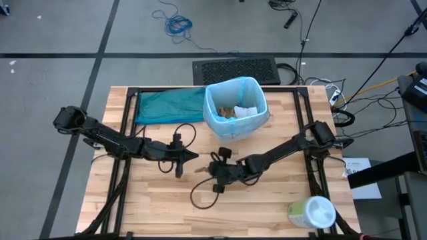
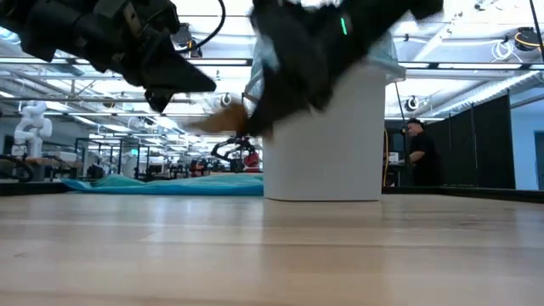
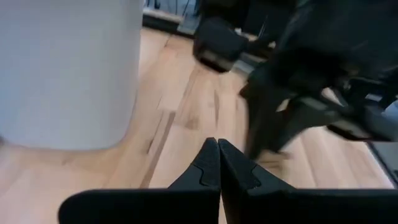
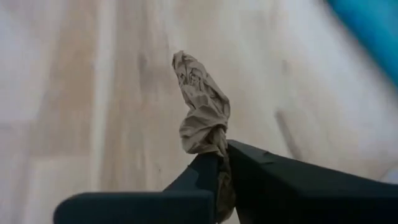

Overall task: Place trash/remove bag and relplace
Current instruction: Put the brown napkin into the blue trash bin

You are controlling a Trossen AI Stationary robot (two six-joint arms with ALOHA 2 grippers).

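A white bin lined with the light-blue bag stands on the table's far middle, with brown and white trash inside. My right gripper hangs above the table in front of the bin, shut on a crumpled brown paper wad. In the low view the wad sticks out beside the bin, clear of the table. My left gripper is shut and empty, just left of the right gripper. My right gripper pinches the wad's near end between its two fingers. The fingers slant down toward the table's left. The rest of the wad sticks out past the fingertips, lifted clear of the table.
A darker teal bag lies flat on the table left of the bin. A white-and-green wipes tub lies at the near right corner. Bare wood spreads along the near side of the table.
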